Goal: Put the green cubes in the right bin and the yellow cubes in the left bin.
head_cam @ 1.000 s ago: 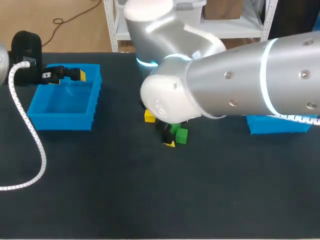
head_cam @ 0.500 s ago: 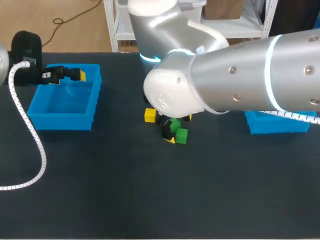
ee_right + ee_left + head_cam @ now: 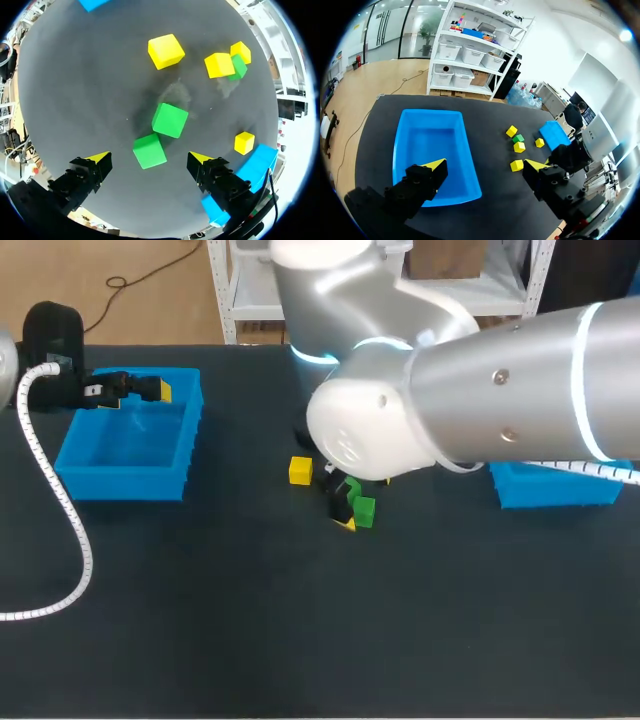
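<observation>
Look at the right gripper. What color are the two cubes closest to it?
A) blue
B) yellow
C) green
C: two green cubes lie just ahead of the open right gripper, and the yellow cubes lie farther off.

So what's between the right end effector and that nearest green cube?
Nothing: the right wrist view shows the green cube between the tips of the open right end effector, bare table either side.
</observation>
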You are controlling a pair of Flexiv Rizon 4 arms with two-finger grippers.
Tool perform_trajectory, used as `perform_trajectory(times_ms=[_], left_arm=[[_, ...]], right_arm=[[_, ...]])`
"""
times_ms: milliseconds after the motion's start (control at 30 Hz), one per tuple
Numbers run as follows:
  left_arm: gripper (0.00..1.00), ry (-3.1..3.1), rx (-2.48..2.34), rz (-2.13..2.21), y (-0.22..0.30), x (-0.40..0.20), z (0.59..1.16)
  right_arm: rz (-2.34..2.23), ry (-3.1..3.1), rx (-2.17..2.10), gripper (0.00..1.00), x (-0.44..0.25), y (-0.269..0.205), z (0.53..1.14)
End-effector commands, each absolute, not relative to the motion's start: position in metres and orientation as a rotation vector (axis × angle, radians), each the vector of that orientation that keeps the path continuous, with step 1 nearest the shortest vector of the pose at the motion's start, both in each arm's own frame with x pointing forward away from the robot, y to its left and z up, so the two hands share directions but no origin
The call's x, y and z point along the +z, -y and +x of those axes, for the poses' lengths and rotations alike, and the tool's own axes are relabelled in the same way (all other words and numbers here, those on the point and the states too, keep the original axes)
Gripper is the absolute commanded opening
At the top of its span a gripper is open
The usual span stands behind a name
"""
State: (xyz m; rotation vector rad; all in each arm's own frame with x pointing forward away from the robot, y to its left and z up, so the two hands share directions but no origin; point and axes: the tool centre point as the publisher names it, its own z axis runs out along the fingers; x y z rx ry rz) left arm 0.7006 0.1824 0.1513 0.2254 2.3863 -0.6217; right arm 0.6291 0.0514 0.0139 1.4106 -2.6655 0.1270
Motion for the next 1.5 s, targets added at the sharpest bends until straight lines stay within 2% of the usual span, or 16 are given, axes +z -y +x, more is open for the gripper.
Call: perform_trajectory(times_ms=[33,67,100,167,267,333,400,633,700,767,800,1133,1500], left_arm=[[1.00,-2.377,-0.633,0.230,-0.184,0.150,0.700],[1.00,-2.377,-0.633,0.230,-0.184,0.150,0.700],[1.00,-2.377,-0.633,0.230,-0.184,0.150,0.700],[1.00,-2.377,-0.633,0.230,-0.184,0.150,0.700],[1.00,-2.377,-0.633,0.230,-0.184,0.150,0.700],[1.00,-2.377,-0.633,0.230,-0.184,0.150,0.700],[1.00,-2.377,-0.633,0.230,-0.184,0.150,0.700],[1.00,-2.377,-0.633,0.230,-0.184,0.150,0.700],[1.00,-2.377,-0.633,0.230,-0.184,0.150,0.700],[1.00,-2.377,-0.633,0.230,-0.184,0.150,0.700],[1.00,-2.377,-0.633,0.230,-0.184,0.150,0.700],[1.00,-2.377,-0.633,0.230,-0.184,0.150,0.700],[1.00,-2.377,-0.633,0.230,-0.184,0.150,0.700]], right_arm=[[1.404,2.655,0.096,0.50,0.010,-0.051,0.632],[1.402,2.657,0.091,0.33,0.010,-0.051,0.631],[1.402,2.656,0.091,0.24,0.010,-0.050,0.632],[1.397,2.658,0.088,0.13,0.010,-0.050,0.632],[1.387,2.659,0.084,0.18,0.009,-0.049,0.632],[1.384,2.659,0.083,0.27,0.009,-0.049,0.632],[1.385,2.658,0.082,0.19,0.009,-0.049,0.632],[1.387,2.652,0.078,0.17,0.009,-0.049,0.632],[1.384,2.655,0.078,0.10,0.009,-0.049,0.632],[1.381,2.658,0.078,0.07,0.009,-0.049,0.632],[1.380,2.663,0.081,0.00,0.009,-0.049,0.632],[1.311,2.845,0.137,0.00,0.055,-0.033,0.657],[0.879,3.237,0.183,0.00,0.132,0.054,0.687]])
